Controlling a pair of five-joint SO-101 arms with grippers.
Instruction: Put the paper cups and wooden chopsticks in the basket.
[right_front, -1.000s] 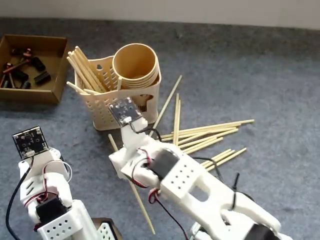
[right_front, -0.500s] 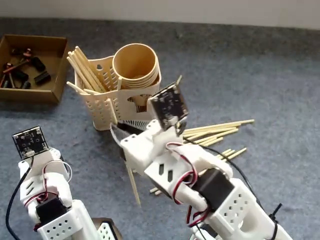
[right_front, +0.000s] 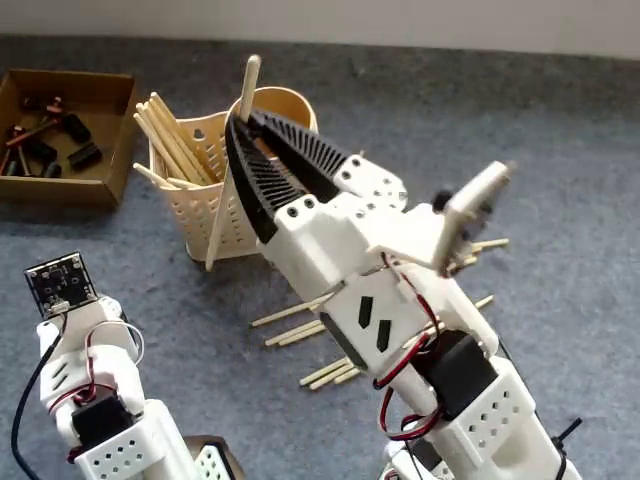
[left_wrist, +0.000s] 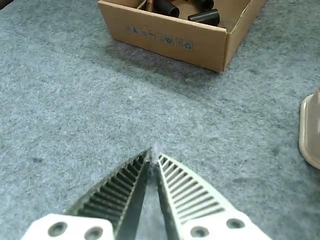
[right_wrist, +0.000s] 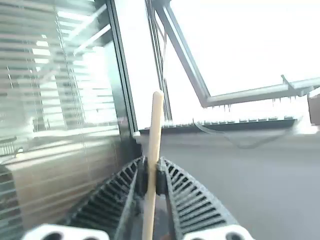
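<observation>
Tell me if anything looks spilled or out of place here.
Yes: wooden chopsticks lie scattered on the grey carpet beside the basket, not in it. The right gripper holds another chopstick, tilted, by the basket's front.

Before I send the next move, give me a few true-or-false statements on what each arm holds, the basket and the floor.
1. The right gripper has one chopstick clamped in its jaws. True.
2. The left gripper grips a chopstick too. False: its jaws are shut on nothing, over the carpet.
3. Stacked paper cups stand in the basket. True.
4. Every chopstick is off the carpet. False: several loose chopsticks lie on it beside the right arm.
5. The cardboard box is empty. False: it holds small dark parts.
</observation>
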